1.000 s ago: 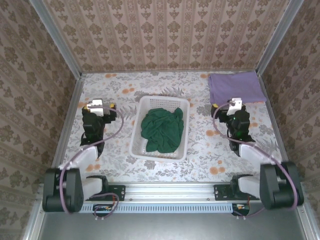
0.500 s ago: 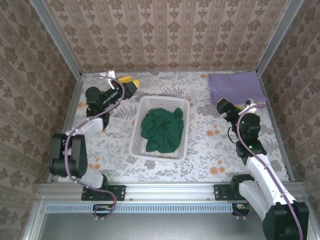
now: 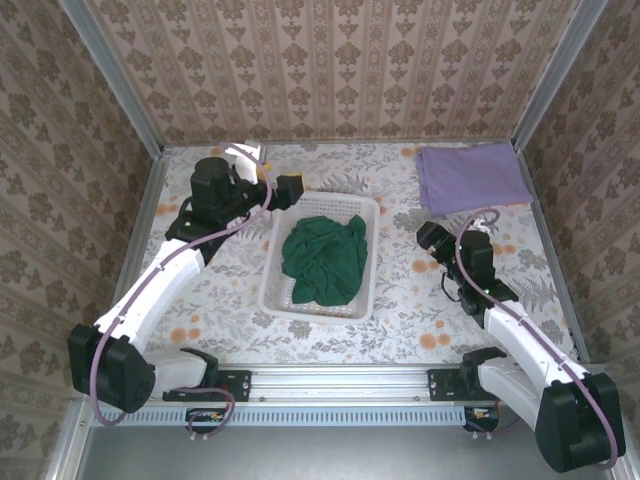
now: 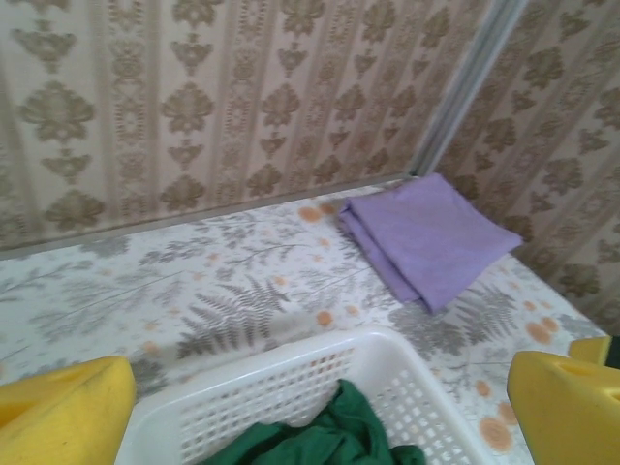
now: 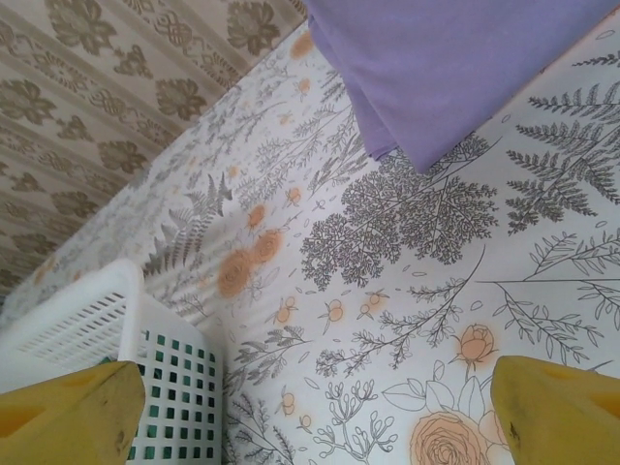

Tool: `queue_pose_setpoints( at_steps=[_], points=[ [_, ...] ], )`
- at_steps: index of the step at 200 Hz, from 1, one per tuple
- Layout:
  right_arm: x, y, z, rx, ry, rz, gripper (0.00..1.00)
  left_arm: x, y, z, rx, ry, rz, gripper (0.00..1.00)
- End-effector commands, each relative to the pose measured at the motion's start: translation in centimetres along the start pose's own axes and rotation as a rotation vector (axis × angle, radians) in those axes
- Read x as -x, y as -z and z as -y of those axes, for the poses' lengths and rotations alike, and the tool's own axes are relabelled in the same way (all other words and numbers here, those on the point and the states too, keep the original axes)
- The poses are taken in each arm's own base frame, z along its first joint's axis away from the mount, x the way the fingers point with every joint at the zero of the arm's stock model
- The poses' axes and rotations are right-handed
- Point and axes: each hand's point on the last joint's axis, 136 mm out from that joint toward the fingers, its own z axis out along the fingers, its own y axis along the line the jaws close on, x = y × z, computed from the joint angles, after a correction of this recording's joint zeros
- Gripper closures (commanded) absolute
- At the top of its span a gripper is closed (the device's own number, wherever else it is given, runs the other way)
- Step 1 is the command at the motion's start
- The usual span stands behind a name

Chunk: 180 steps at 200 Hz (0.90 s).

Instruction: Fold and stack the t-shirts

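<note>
The left jaws, wide and empty, have been swung to the basket (image 3: 272, 275) holding the green shirt (image 3: 322, 262); the right jaws, equally wide and empty, were drawn away from the purple shirt (image 3: 470, 175).

A flat table with a white floral-print top (image 3: 400, 295) carries a white plastic lattice basket (image 3: 320, 205) near its middle. A folded lilac purple t-shirt (image 3: 470, 175) lies flat in its far right corner.

No legible text, label or number anywhere
</note>
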Motion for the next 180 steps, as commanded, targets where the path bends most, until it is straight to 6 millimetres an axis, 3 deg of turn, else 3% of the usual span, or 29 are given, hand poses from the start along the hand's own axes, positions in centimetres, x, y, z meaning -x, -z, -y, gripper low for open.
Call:
queue_pose_setpoints(
  at_steps=[1,21,41,75,101,126,154,165,180],
  points=[
    [0.4,-0.1,-0.4,-0.042,0.068,-0.003,0.07,-4.8,0.6,-2.9,0.096,0.097,-0.178,0.00],
    [0.1,-0.3,-1.1,-0.041,0.103,-0.024,0.07,-5.4,0.8,-6.0,0.022,0.418,-0.143,0.00],
    [-0.2,-0.6,-1.2,-0.053,0.116,-0.041,0.07,-8.8,0.9,-9.2,0.212,0.447,-0.305,0.00],
    [-0.7,-1.1,-1.1,-0.075,0.118,-0.079,0.06,-14.4,-1.9,-7.1,0.310,0.245,-0.654,0.04],
    [-0.9,-1.1,-0.9,-0.085,0.116,-0.090,0.06,-17.7,-2.6,-8.3,0.402,0.214,-0.802,0.17],
    [-1.0,-1.1,-0.9,-0.085,0.115,-0.092,0.06,-18.5,-2.4,-9.6,0.496,0.157,-0.862,0.25],
    [-1.3,-1.3,-1.0,-0.083,0.114,-0.107,0.06,-18.2,-1.7,-10.6,0.561,0.109,-0.881,0.31],
    [-1.4,-1.4,-1.0,-0.082,0.112,-0.116,0.06,-18.2,-1.9,-10.7,0.542,0.121,-0.878,0.42],
    [-1.6,-1.5,-1.1,-0.082,0.110,-0.125,0.06,-18.4,-2.2,-11.0,0.501,0.168,-0.887,0.63]
  ],
)
